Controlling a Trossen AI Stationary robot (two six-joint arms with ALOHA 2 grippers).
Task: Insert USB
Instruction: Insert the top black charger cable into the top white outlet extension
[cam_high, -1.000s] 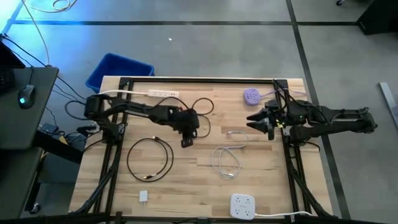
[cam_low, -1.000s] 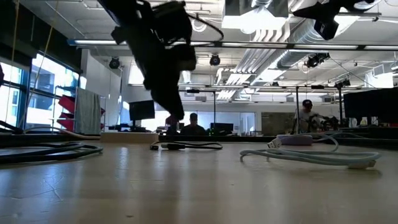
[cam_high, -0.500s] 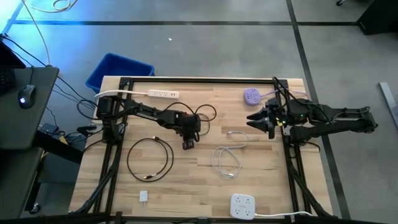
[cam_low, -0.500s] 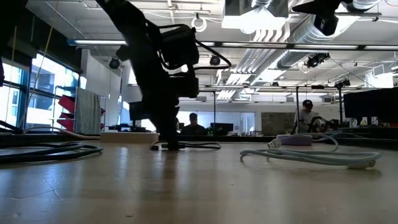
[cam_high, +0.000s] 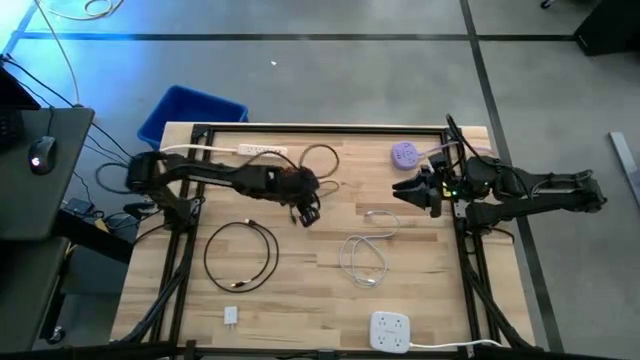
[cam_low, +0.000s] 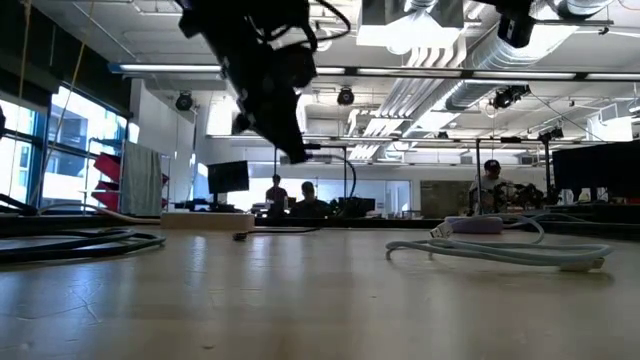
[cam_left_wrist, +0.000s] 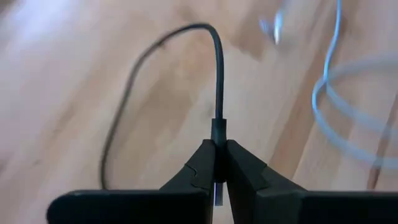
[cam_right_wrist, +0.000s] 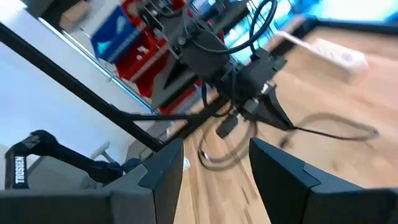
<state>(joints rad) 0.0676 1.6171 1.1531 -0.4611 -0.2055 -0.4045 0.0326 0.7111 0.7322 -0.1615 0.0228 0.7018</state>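
My left gripper (cam_high: 308, 214) hangs above the table's middle, shut on the plug end of a thin black cable (cam_left_wrist: 214, 56). From the plug the cable arcs down (cam_low: 351, 180) to the table. My right gripper (cam_high: 405, 190) hovers open at the far right, close to a purple hub (cam_high: 405, 153), with nothing between its fingers (cam_right_wrist: 214, 162). A second black cable (cam_high: 240, 256) lies coiled at the left, and a white cable (cam_high: 365, 256) lies coiled on the table's right half. My left gripper pinches the black cable's plug (cam_left_wrist: 218, 129) between its two fingers, which come slanting down from above. The plug lies in line with the fingers and sticks out past their tips. The plug end is lifted clear, and the cable's remaining length trails slack onto the table (cam_low: 300, 230).
A white power strip (cam_high: 262, 150) lies at the far edge. A white multi-outlet block (cam_high: 390, 330) sits at the near right and a small white charger (cam_high: 230, 316) at the near left. A blue bin (cam_high: 190, 115) stands beyond the far left corner. People sit in the room behind.
My left gripper went down to the table, shut on the black cable's plug end and rose with it, shifting slightly toward the far edge. The plug end is now lifted clear while the cable's other part stays on the table.
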